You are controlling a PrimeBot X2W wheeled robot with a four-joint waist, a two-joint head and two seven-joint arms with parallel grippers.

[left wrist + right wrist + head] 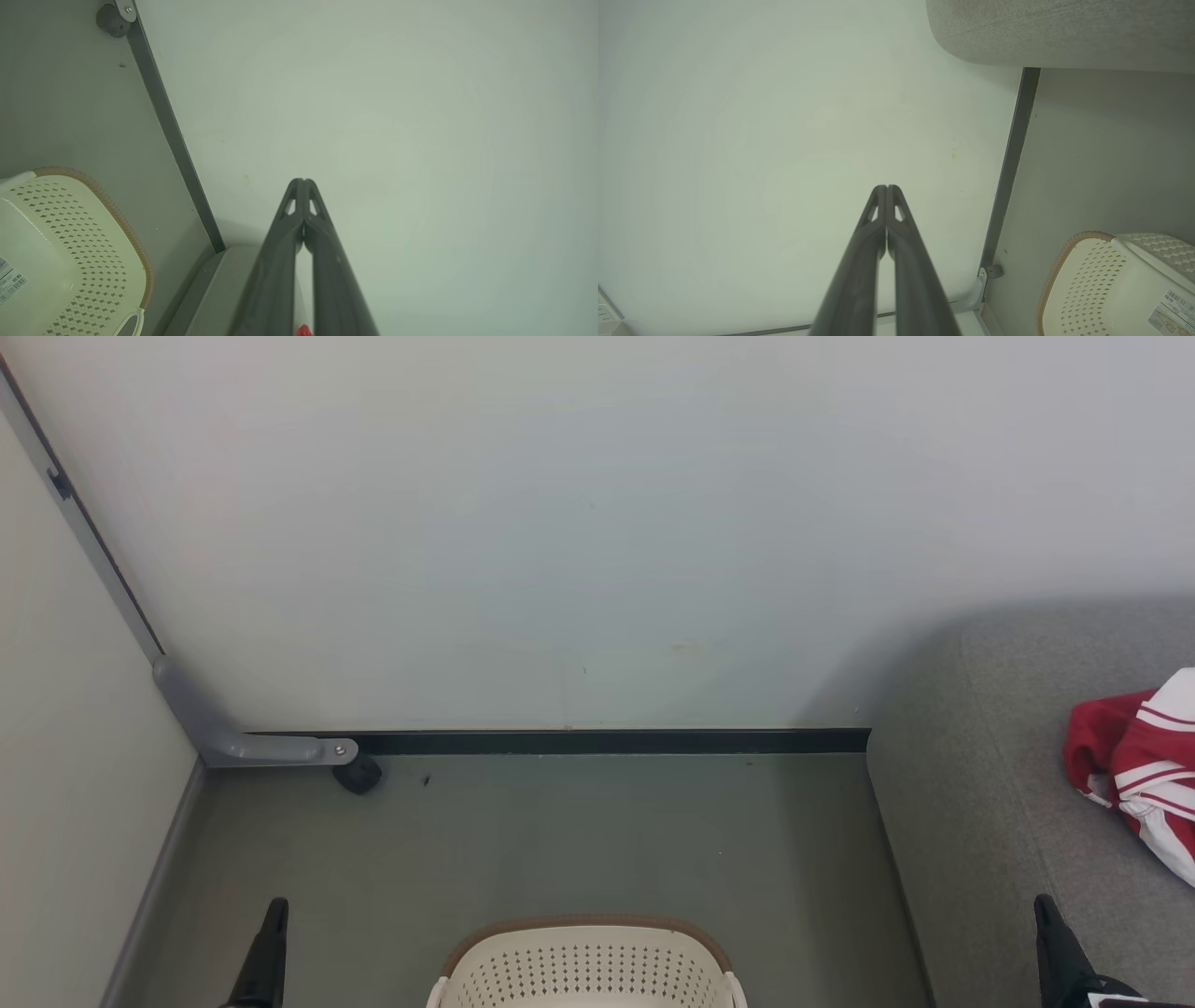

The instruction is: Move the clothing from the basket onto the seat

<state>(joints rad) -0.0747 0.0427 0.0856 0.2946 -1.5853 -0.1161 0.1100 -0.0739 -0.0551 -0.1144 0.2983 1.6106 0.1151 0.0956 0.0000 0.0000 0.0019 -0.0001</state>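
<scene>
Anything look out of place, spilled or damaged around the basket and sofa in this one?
Nothing looks damaged or spilled. The clothing lies in a crumpled, unfolded heap on the seat, cut off by the head view's right edge. The basket stands upright on the floor.

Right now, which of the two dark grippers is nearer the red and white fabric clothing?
The right gripper, over the grey fabric seat bearing the clothing; the left gripper hangs over floor.
</scene>
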